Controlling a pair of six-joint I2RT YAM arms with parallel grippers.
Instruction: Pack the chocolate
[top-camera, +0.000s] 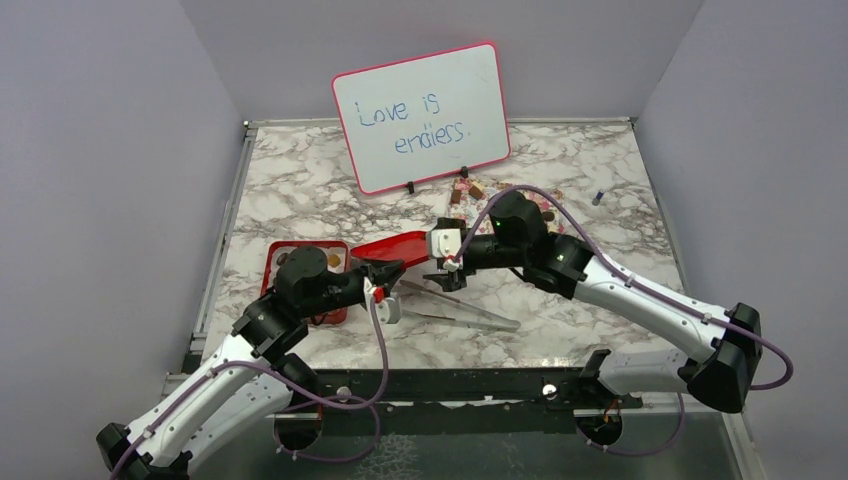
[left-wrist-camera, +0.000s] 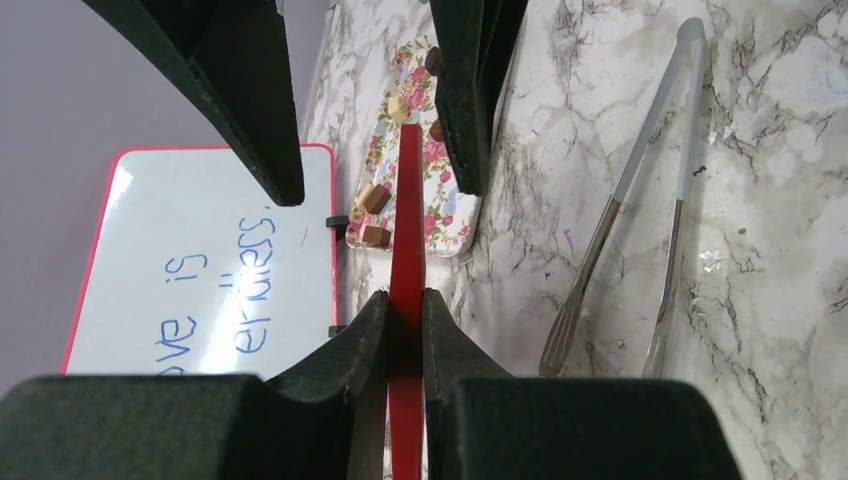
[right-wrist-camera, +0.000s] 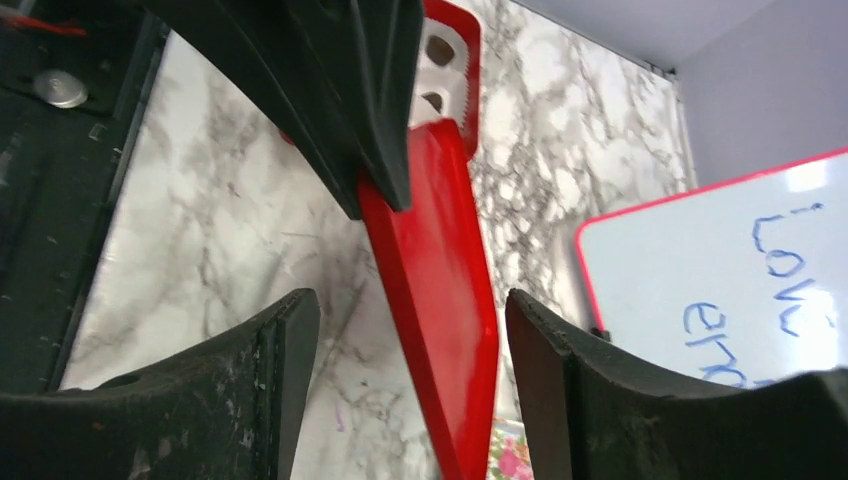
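Left gripper (left-wrist-camera: 407, 312): jaws closed tight on one edge of the red lid (right-wrist-camera: 440, 300), which is held clear of the counter (top-camera: 300, 180). Right gripper (right-wrist-camera: 410, 312): jaws apart and straddling the lid's opposite end, with a gap visible on both sides and no contact. Chocolate (left-wrist-camera: 375, 198): several brown pieces lie on the flower-patterned tray (left-wrist-camera: 440, 215) in front of the whiteboard's lower right corner. Further pieces sit in the red box (top-camera: 272, 262) by the counter's left edge. Metal tongs (left-wrist-camera: 625, 200) lie flat near the counter's near edge, below the lid and apart from both grippers.
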